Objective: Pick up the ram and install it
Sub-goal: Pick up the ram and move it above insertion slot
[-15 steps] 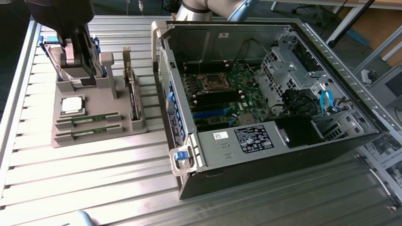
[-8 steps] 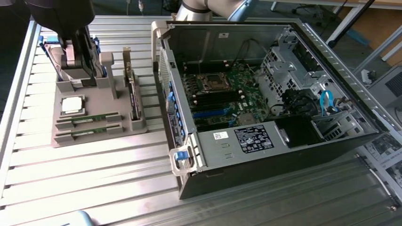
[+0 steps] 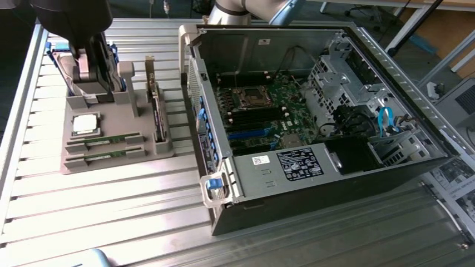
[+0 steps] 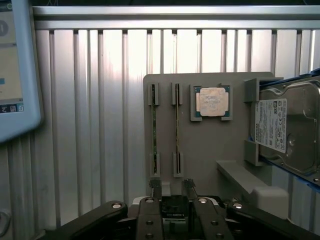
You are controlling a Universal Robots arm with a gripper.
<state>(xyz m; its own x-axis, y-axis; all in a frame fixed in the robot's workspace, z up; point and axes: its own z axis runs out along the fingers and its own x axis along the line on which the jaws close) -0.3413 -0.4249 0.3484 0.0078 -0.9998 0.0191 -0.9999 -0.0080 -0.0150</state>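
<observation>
The gripper point(image 4: 172, 185) hung open and empty near the grey holder point(image 4: 210, 145), where the ram point(image 4: 177, 130) stood on edge in its slots. A second stick point(image 4: 154, 130) stood just beside it — an off-line approach could have snagged that neighbour or a slot post. The ram's long axis ran straight away from the gripper.

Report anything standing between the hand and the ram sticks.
Nothing visible does. The open hand faces the two long, thin green circuit-board ram sticks, standing on edge in the slotted grey plastic holder.
</observation>
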